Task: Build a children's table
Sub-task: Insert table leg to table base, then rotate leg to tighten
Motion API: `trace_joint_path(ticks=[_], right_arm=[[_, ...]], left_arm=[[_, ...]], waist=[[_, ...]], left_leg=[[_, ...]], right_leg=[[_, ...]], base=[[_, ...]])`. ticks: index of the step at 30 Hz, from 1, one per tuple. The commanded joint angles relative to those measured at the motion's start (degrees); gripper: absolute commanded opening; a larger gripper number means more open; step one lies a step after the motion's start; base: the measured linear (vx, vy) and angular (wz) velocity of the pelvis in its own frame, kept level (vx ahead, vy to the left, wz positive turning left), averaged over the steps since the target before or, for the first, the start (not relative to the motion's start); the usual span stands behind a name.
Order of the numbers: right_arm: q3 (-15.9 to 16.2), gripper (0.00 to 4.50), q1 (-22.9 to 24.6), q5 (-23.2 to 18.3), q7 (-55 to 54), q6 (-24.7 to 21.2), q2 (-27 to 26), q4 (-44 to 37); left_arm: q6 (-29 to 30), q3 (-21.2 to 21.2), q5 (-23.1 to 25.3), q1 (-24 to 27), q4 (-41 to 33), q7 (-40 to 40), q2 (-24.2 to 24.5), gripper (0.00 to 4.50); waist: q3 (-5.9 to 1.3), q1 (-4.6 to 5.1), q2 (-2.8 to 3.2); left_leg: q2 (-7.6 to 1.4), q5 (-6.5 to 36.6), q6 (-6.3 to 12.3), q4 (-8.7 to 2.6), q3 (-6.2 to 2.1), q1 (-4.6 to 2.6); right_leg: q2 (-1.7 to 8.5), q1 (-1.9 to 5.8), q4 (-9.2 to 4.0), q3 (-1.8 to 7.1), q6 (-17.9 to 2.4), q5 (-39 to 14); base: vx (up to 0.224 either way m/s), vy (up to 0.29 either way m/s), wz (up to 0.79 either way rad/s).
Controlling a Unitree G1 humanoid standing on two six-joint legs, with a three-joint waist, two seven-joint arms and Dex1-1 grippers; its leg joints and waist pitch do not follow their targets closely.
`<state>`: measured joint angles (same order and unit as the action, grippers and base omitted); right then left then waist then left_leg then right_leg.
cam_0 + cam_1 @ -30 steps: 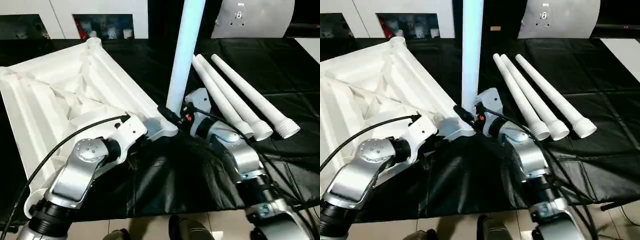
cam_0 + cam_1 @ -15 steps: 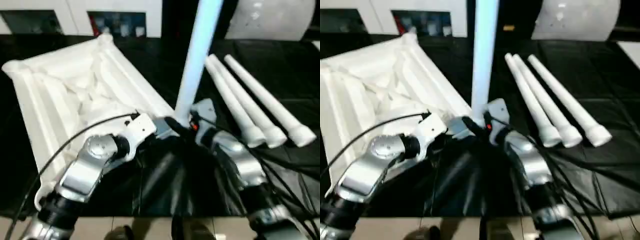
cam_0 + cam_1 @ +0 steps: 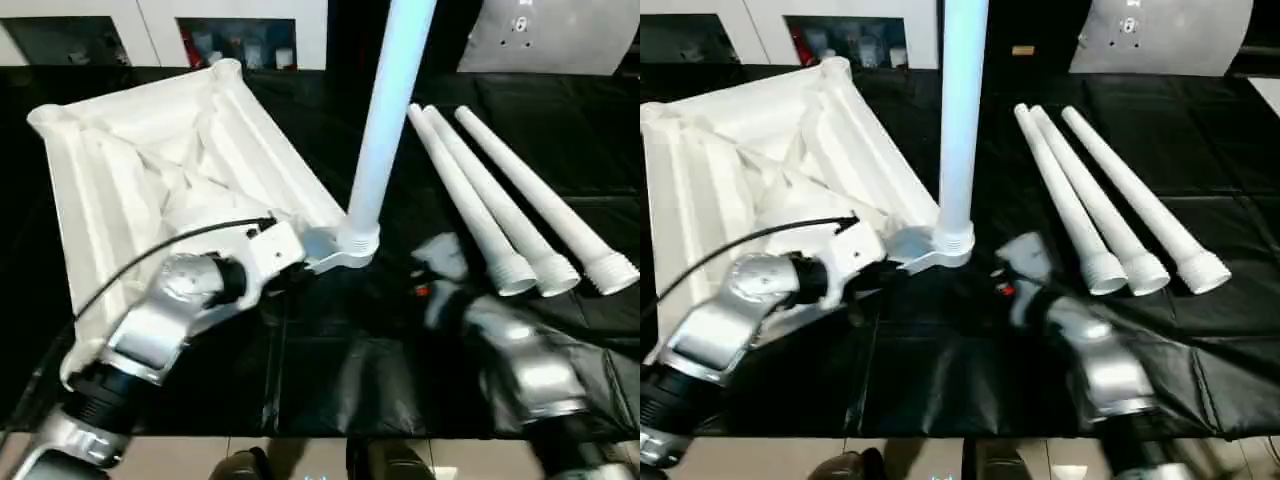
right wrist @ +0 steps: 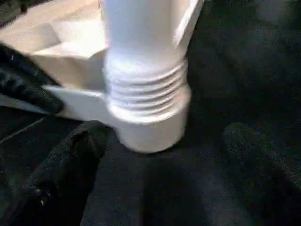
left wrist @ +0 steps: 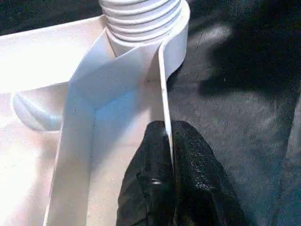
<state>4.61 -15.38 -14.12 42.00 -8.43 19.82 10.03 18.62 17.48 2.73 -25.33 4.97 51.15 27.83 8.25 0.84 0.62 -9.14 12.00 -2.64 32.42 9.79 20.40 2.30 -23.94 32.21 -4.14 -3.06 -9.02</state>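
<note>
left gripper pinches table rim – leg upright

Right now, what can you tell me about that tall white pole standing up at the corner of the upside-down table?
It is a table leg: a long, round, white plastic tube that looks smooth. It stands nearly upright, leaning slightly, with its ribbed threaded end seated in the round corner socket of the table top, which lies underside up on black cloth. Some threads show above the socket. The left gripper pinches the table top's rim just beside that socket. The open right gripper sits apart from the leg.
</note>
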Motion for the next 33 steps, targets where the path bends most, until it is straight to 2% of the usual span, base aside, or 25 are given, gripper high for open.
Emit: trace_joint_path(ticks=[1, 2, 4, 5, 7, 9, 10, 13, 14, 17, 20, 23, 25, 29, 30, 33], right_arm=[[-0.24, 4.43, 0.11, -1.37, 4.29, 0.45, 2.15, -1.62], [-0.23, 4.43, -0.04, -1.42, 5.48, 0.73, 3.02, -1.62], [-0.38, 4.43, -0.26, -1.64, 6.97, 0.52, 4.11, -1.92], [-0.27, 4.43, -0.66, -2.33, 9.12, 0.02, 5.52, -2.42], [0.59, 4.43, -1.20, -3.39, 12.92, -1.24, 7.46, -3.56], [1.68, 4.43, -1.36, -3.40, 15.10, -1.61, 8.36, -4.40], [2.29, 4.43, -1.57, -3.21, 15.83, -1.62, 8.52, -4.51], [3.89, 4.43, -3.21, -1.72, 16.05, -1.42, 8.03, -2.84], [4.05, 4.43, -3.51, -1.49, 15.95, -1.39, 7.88, -2.46], [4.82, 4.43, -5.11, -1.32, 16.72, -1.99, 7.05, -1.06], [5.39, 4.43, -5.85, -1.33, 17.59, -2.63, 6.54, -0.59], [5.46, 4.43, -6.39, -1.77, 17.98, -3.07, 6.31, -0.02], [5.77, 4.18, -6.79, -1.85, 18.43, -3.02, 6.19, 0.59], [6.21, 3.85, -7.17, -2.04, 19.60, -3.11, 6.31, 1.23], [6.13, 3.74, -7.08, -2.07, 19.84, -3.21, 6.39, 1.13], [5.93, 3.53, -6.92, -2.17, 20.50, -3.68, 6.53, 0.87]], left_arm=[[-2.39, 2.93, 0.57, 0.65, 1.90, 4.58, 2.30, 0.00], [-3.29, 3.23, 0.34, 0.67, 2.05, 5.76, 2.80, 0.00], [-4.68, 3.49, 0.24, 0.64, 2.35, 6.89, 3.34, 0.00], [-5.96, 3.84, 0.09, 0.50, 2.85, 8.28, 3.85, 0.00], [-9.05, 4.46, -0.05, 0.17, 3.78, 10.37, 4.45, 0.00], [-10.90, 4.80, -0.66, 0.14, 4.09, 12.10, 4.71, 0.00], [-11.62, 5.09, -0.82, 0.02, 4.18, 12.79, 4.80, 0.00], [-13.01, 5.83, -1.55, -0.06, 3.63, 15.01, 4.71, 0.00], [-13.09, 5.93, -1.68, -0.04, 3.47, 15.31, 4.67, 0.00], [-13.50, 6.26, -2.52, 0.30, 2.61, 16.56, 4.22, 0.00], [-14.15, 6.42, -2.23, 0.37, 2.83, 16.64, 4.14, 0.00], [-14.36, 6.44, -2.20, 0.26, 3.09, 16.84, 4.05, 0.00], [-14.63, 6.47, -2.07, 0.32, 3.20, 16.96, 4.20, 0.00], [-15.00, 6.51, -2.06, 0.39, 3.39, 17.13, 4.47, 0.00], [-15.07, 6.50, -2.06, 0.42, 3.44, 17.12, 4.49, 0.00], [-15.19, 6.49, -1.97, 0.48, 3.56, 17.11, 4.50, 0.00]], waist=[[-4.30, -0.38, 0.40], [-4.58, -0.40, 0.30], [-4.71, -0.48, 0.41], [-4.91, -0.55, 0.24], [-4.89, -0.86, 0.33], [-4.88, -1.13, 0.33], [-5.07, -1.22, 0.00], [-4.89, -1.54, 0.13], [-4.93, -1.64, -0.13], [-4.85, -1.92, 0.05], [-4.96, -2.33, 0.07], [-5.20, -2.42, -0.02], [-5.33, -2.42, -0.11], [-5.36, -2.47, -0.10], [-5.42, -2.50, -0.26], [-5.56, -2.53, -0.15]], left_leg=[[-3.74, 2.41, 9.00, -2.80, -1.26, 0.28], [-3.78, 1.50, 9.52, -2.65, -1.26, 0.22], [-3.82, -0.12, 10.38, -2.48, -1.20, 0.14], [-3.89, -1.05, 10.95, -2.37, -1.19, 0.14], [-3.81, -1.11, 11.99, -2.25, -1.25, 0.08], [-3.99, -1.21, 12.11, -2.20, -1.21, -0.02], [-4.00, -0.97, 12.04, -2.13, -1.12, -0.07], [-4.01, 0.47, 10.55, -2.15, -1.09, -0.15], [-3.96, 1.18, 9.68, -2.14, -1.02, -0.20], [-3.98, 3.12, 7.54, -2.21, -1.03, -0.35], [-4.03, 3.76, 6.79, -2.17, -1.03, -0.45], [-3.98, 2.60, 6.77, -2.05, -1.06, -0.34], [-3.86, 1.53, 7.19, -1.93, -1.04, -0.19], [-3.72, 1.10, 7.66, -1.82, -1.00, -0.06], [-3.71, 0.56, 7.83, -1.77, -0.98, -0.05], [-3.78, -0.25, 8.45, -1.68, -1.05, -0.04]], right_leg=[[5.86, 4.21, -3.00, 3.62, -12.78, -10.36], [5.88, 4.29, -2.76, 3.64, -13.18, -8.85], [5.77, 4.22, -2.49, 3.61, -13.92, -6.55], [5.73, 4.29, -2.25, 3.57, -14.35, -5.16], [5.69, 4.33, -2.26, 3.45, -14.50, -5.13], [5.77, 4.25, -2.13, 3.50, -14.58, -5.20], [5.86, 4.30, -2.07, 3.54, -14.52, -5.65], [5.91, 4.12, -2.32, 3.58, -14.33, -9.06], [5.98, 4.10, -2.32, 3.71, -14.21, -10.36], [5.92, 4.04, -2.47, 3.78, -13.60, -13.46], [5.88, 4.05, -2.50, 3.82, -12.88, -14.14], [5.87, 4.15, -2.17, 3.83, -13.14, -11.88], [5.80, 4.24, -1.95, 3.83, -13.44, -10.02], [5.80, 4.32, -1.94, 3.76, -13.33, -10.06], [5.74, 4.36, -1.84, 3.80, -13.22, -9.52], [5.72, 4.36, -1.65, 3.69, -13.50, -8.27]], base=[[0.000, 0.000, 0.00], [0.000, 0.000, 0.00], [0.000, 0.000, 0.00], [0.000, 0.000, 0.00], [0.000, 0.000, 0.00], [0.000, 0.000, 0.00], [0.000, 0.000, 0.00], [0.000, 0.000, 0.00], [0.000, 0.000, 0.00], [0.000, 0.000, 0.00], [0.000, 0.000, 0.00], [0.000, 0.000, 0.00], [0.000, 0.000, 0.00], [0.000, 0.000, 0.00], [0.000, 0.000, 0.00], [0.000, 0.000, 0.00]])
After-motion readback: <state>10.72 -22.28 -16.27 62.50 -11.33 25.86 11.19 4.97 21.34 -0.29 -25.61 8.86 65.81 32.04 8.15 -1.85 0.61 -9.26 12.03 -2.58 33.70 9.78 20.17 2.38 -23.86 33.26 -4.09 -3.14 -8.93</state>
